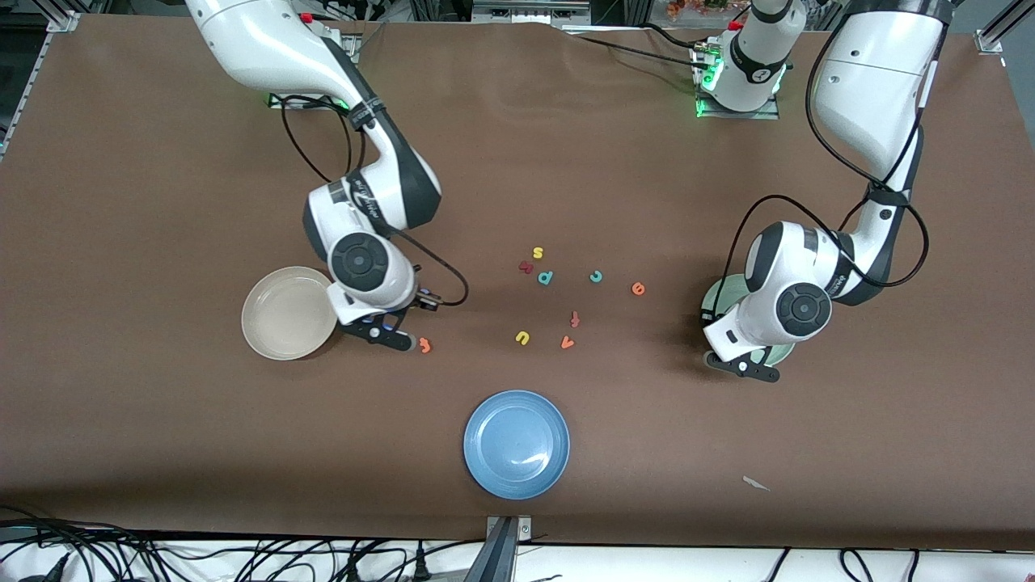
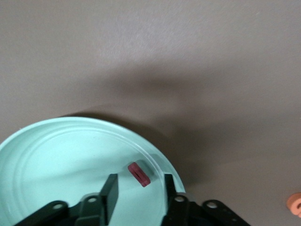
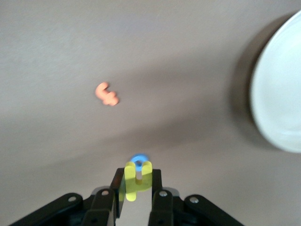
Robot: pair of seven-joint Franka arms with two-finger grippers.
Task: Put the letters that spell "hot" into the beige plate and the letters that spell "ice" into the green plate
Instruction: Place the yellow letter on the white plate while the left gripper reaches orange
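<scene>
My right gripper (image 3: pixel 137 173) is shut on the yellow h (image 3: pixel 136 181), well above the cloth beside the beige plate (image 1: pixel 279 323), whose rim also shows in the right wrist view (image 3: pixel 282 94). A blue o (image 3: pixel 138 161) shows just past the h's tips; I cannot tell whether they touch. The orange t (image 1: pixel 424 345) lies on the cloth close to this gripper (image 1: pixel 396 338). My left gripper (image 2: pixel 139 178) stands open over the green plate (image 2: pixel 56 155), and the dark red i (image 2: pixel 139 174) lies in that plate between the fingers. The teal c (image 1: pixel 596 276) and orange e (image 1: pixel 638 288) lie mid-table.
A blue plate (image 1: pixel 516 444) sits nearest the front camera. Mid-table lie a yellow s (image 1: pixel 538 253), a dark red bent letter (image 1: pixel 525 267), a teal p (image 1: pixel 546 277), a red hooked letter (image 1: pixel 575 319), a yellow u (image 1: pixel 522 337) and another orange letter (image 1: pixel 567 343).
</scene>
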